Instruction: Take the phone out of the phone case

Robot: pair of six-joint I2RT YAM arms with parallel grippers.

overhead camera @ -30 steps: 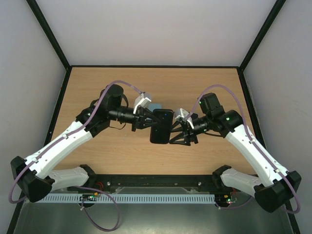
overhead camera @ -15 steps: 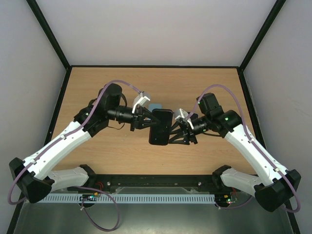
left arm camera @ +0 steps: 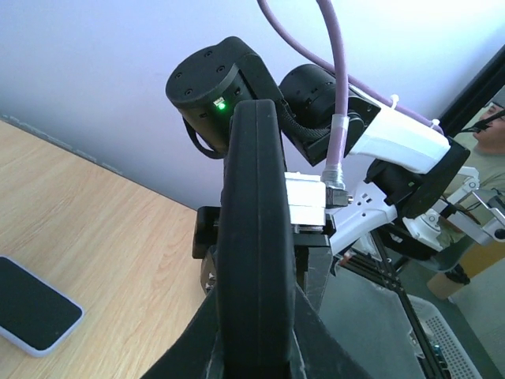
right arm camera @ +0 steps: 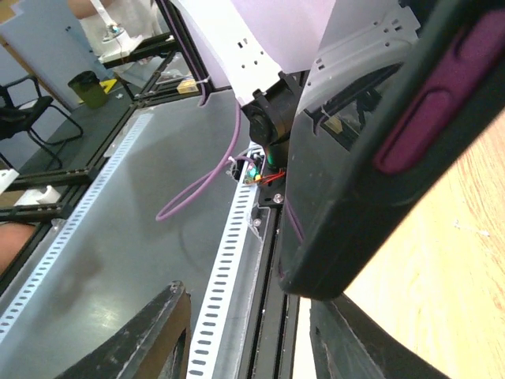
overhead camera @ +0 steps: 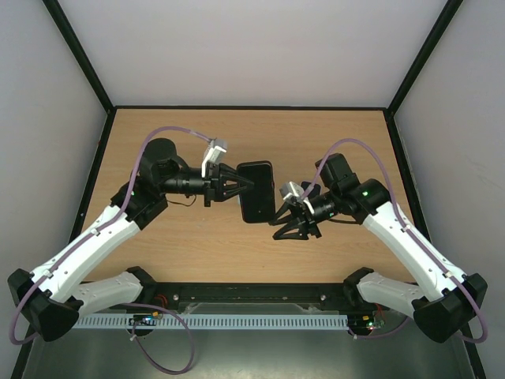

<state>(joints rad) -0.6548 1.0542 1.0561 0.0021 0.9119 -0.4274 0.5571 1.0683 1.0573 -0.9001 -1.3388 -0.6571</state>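
Left hand (overhead camera: 239, 187): pinching the case (overhead camera: 256, 192) — raised over mid-bench (overhead camera: 181, 134)
Right hand (overhead camera: 286, 223): fingers spread, just right of case
Phone (left arm camera: 35, 304): up off bench — inside case

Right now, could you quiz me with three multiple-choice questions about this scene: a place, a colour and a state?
1. The left tool is:
A open
B shut on the case
C out of sight

2. What colour is the case's side button?
A green
B purple
C white

3. Where is the phone?
A on the table
B inside the case
C on a shelf

Answers:
1 B, its fingers pinch the case's edge.
2 B, the right wrist view shows it up close.
3 B, the right wrist view shows its glossy screen in the raised case.
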